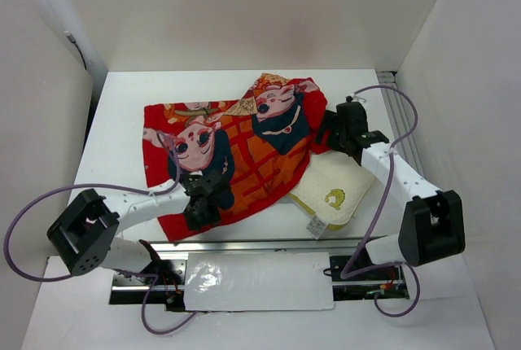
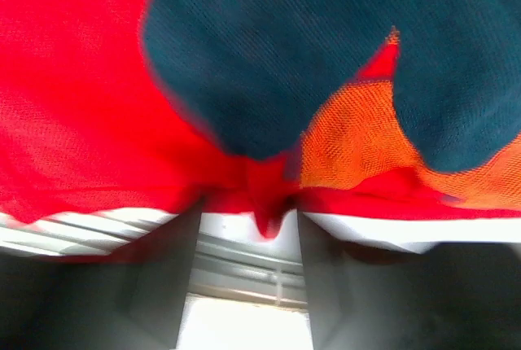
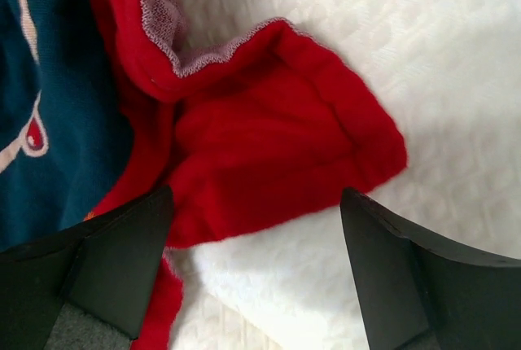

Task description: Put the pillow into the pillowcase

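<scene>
Up close only: right fingers [image 3: 106,277] spread astride pillowcase [image 3: 269,163] corner on pillow [image 3: 456,81]; left fingers [image 2: 146,285] spread at hem.

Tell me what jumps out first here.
The bright red pillowcase with cartoon animals lies spread mid-table. The cream pillow pokes out at its right side. The left gripper straddles its near hem, the right gripper a red corner lying on the pillow.

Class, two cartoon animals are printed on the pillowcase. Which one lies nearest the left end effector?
The left-hand animal, whose dark blue clothing reaches the left end effector; the other animal lies farther back and to the right.
</scene>
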Robot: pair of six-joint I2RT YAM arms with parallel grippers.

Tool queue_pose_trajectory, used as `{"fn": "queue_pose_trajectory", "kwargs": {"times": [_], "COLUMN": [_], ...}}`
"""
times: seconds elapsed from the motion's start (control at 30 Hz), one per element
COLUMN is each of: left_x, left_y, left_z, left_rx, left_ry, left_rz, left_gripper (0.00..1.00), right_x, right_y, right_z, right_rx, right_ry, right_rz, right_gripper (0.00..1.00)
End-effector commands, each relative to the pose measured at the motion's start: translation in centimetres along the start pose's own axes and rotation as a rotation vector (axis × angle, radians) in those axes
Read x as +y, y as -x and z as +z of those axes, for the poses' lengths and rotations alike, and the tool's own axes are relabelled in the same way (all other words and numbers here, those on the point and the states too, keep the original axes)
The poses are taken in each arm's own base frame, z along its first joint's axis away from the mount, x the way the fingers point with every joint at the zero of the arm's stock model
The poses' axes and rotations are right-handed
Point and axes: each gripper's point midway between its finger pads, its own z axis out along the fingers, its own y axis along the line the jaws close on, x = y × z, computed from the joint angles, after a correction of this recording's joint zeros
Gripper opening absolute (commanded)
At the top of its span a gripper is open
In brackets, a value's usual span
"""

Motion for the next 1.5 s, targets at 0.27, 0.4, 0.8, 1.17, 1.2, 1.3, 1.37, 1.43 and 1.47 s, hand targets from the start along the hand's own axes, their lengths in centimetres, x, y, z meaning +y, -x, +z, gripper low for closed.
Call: {"fn": "queue_pose_trajectory", "kwargs": {"times": [0.27,0.4,0.8,1.17,1.2,1.3,1.37,1.43,1.47], "left_x": [-1.6,-3.7,-13.6,-27.7,-29.3,-29.9,-29.2,-28.8,-27.5], "left_y": [3.8,6.1,9.1,0.0,-0.1,-0.5,-0.7,0.0,0.5], "left_z": [-1.0,-5.5,-32.3,-45.2,-45.3,-44.1,-41.6,-37.7,-37.8], "left_rx": [-0.159,-0.289,-0.671,-0.622,-0.652,-0.652,-0.634,-0.627,-0.643], "left_ry": [-0.076,-0.199,-0.996,-1.435,-1.418,-1.360,-1.298,-1.202,-1.191], "left_rz": [0.037,0.095,0.431,0.986,1.015,1.023,0.992,0.915,0.877], "left_gripper": [0.00,0.00,0.00,0.00,0.00,0.00,0.00,0.12,0.27], "right_x": [1.9,4.6,20.8,39.9,40.4,41.5,41.6,41.7,41.3], "right_y": [0.6,5.3,25.5,24.4,23.0,20.0,18.7,16.6,16.1], "right_z": [3.2,1.0,-13.5,-37.5,-38.2,-39.0,-37.3,-34.9,-33.7], "right_rx": [-0.015,-0.169,-0.692,-1.146,-1.146,-1.081,-1.013,-0.909,-0.875], "right_ry": [0.008,-0.021,0.269,0.939,0.947,1.021,1.034,1.068,1.048], "right_rz": [0.008,-0.009,-0.146,-0.343,-0.433,-0.524,-0.604,-0.686,-0.707], "right_gripper": [0.44,0.05,0.00,0.00,0.00,0.00,0.00,0.00,0.00]}}
